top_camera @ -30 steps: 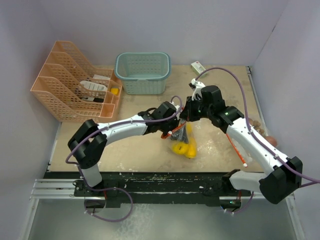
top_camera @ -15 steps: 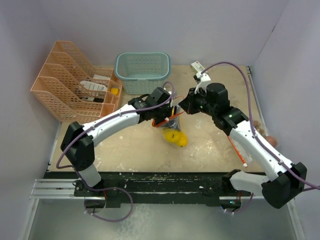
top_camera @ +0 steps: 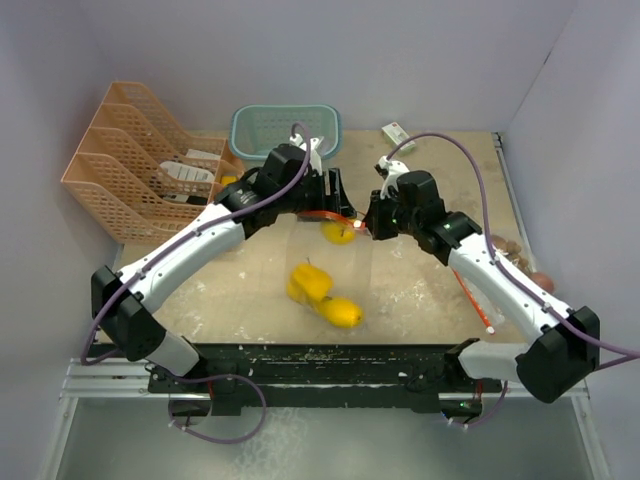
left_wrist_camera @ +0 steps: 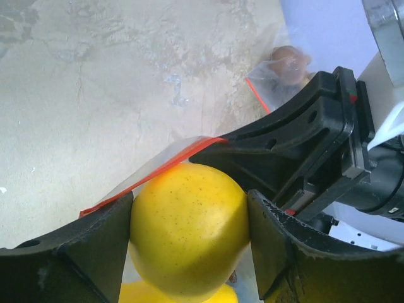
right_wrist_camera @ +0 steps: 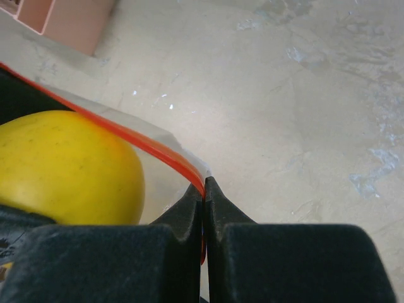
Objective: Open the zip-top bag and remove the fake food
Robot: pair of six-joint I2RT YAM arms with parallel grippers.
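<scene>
Beige scuffed tabletop (top_camera: 250,290) w/ fake food (top_camera: 310,283), lavender walls (top_camera: 300,50), teal basket (top_camera: 285,110) rear.

We are in a robot lab booth: plain pale partition walls (top_camera: 600,150) enclose a scuffed beige tabletop (top_camera: 250,290) edged by an aluminium mounting rail (top_camera: 100,380).

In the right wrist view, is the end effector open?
No: the right end effector has its fingertips pinched shut on the red edge of the zip-top bag.
</scene>
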